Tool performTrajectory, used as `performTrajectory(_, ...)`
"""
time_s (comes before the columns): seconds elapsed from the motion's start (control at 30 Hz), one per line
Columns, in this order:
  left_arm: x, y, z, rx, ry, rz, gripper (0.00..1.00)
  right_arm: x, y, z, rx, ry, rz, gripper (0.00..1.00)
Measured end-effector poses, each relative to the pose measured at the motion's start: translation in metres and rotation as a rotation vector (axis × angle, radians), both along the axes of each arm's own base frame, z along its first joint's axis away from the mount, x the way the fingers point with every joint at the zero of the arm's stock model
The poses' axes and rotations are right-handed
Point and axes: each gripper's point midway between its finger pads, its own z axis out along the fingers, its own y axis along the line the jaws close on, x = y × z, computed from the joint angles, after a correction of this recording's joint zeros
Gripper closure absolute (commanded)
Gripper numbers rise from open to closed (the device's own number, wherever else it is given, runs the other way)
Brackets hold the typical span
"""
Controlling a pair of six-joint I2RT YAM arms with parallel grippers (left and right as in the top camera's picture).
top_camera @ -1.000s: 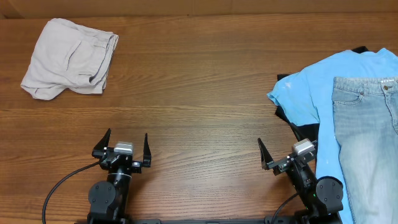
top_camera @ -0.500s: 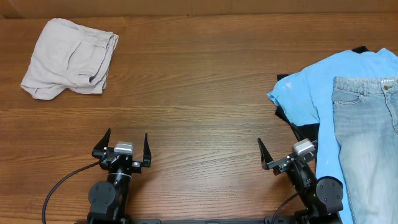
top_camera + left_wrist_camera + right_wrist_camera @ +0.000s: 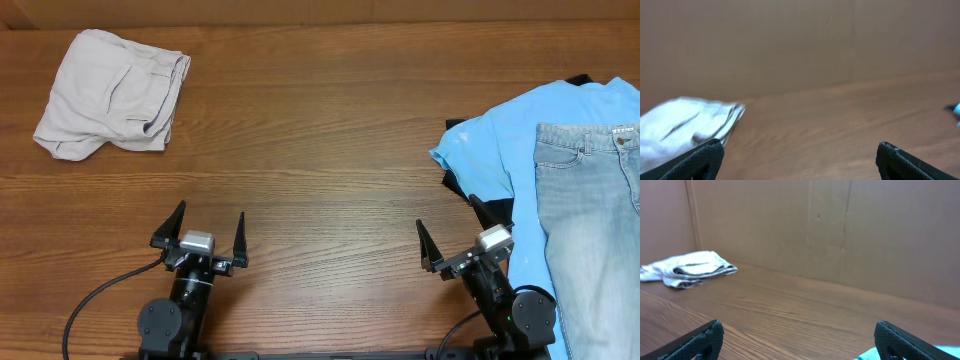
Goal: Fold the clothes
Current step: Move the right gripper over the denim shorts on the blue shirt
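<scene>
Light-wash blue jeans (image 3: 590, 230) lie flat at the right edge, on top of a sky-blue T-shirt (image 3: 505, 150). A black garment (image 3: 490, 212) peeks out under the shirt. Beige trousers (image 3: 112, 95) lie bunched at the far left; they also show in the left wrist view (image 3: 685, 125) and the right wrist view (image 3: 690, 267). My left gripper (image 3: 208, 228) is open and empty near the front edge. My right gripper (image 3: 450, 228) is open and empty, just left of the shirt and black garment.
The wooden table (image 3: 320, 150) is bounded by a brown cardboard wall (image 3: 840, 230) at the back. A black cable (image 3: 95, 300) runs from the left arm's base toward the front left.
Both grippers have risen slightly. The clothes have not moved.
</scene>
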Motion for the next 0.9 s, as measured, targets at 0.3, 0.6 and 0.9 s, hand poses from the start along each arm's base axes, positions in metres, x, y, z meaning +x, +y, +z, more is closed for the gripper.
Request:
performTrajectory(0.3, -0.016, 0.006, 0.062, -0.035, -0.038, 0.021, 0.0, -0.017, -0.004, 0.056, 0.099, 0.095, 0.001, 0.0)
performTrajectory(0.6, -0.012, 0.011, 0.11, -0.041, 0.122, 0.056, 0.0, -0.006, -0.003, 0.086, 0.056, 0.45, -0.028, 0.0)
performTrajectory(0.9, 0.019, -0.015, 0.113, -0.025, 0.578, -0.055, 0.0, 0.042, 0.031, 0.104, 0.021, 0.808, 0.085, 0.0)
